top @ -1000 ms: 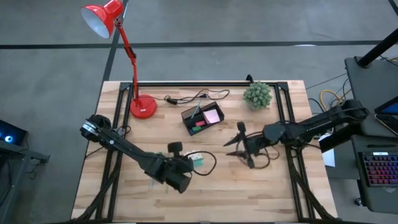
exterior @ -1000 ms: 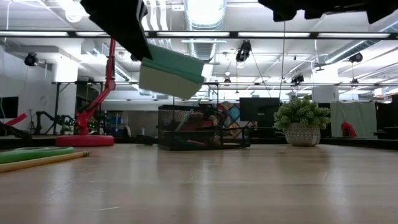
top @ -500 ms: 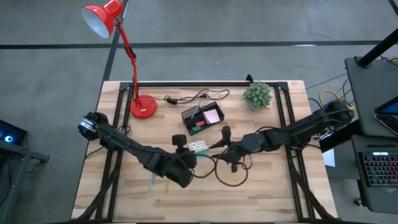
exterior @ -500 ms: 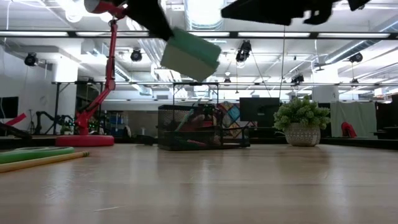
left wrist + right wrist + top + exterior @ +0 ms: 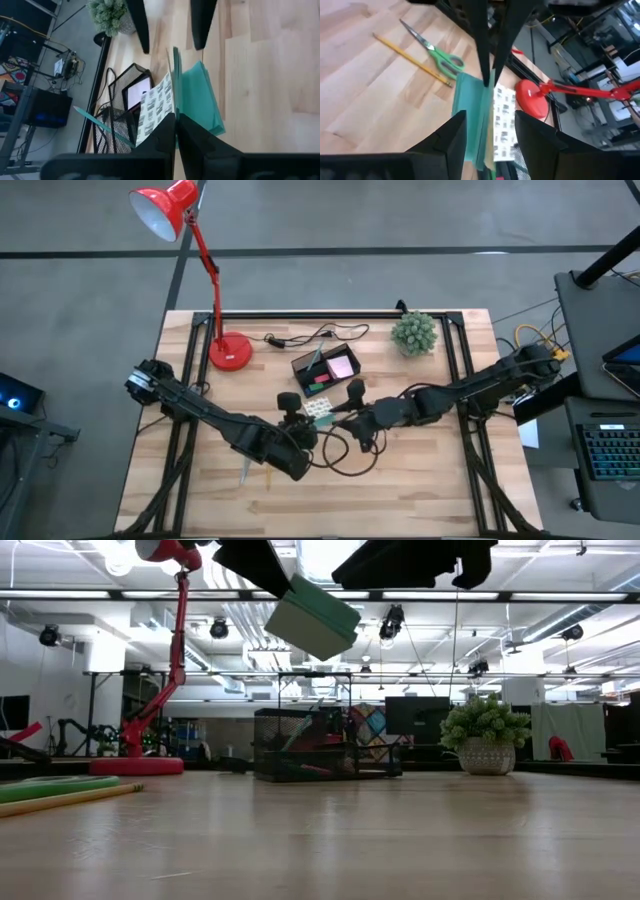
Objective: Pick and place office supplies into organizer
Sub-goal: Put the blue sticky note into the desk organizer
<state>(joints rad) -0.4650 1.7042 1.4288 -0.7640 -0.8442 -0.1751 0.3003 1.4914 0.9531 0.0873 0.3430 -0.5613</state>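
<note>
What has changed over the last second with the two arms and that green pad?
The left tool, shut on the green pad, carried it up and toward the organizer. The right tool, open, swept in from the right side of the table and now straddles the pad. The scissors, pencil, lamp and plant stayed put.

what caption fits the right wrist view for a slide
Right gripper open around a green pad held up by the left gripper, above scissors and pencil.
</note>
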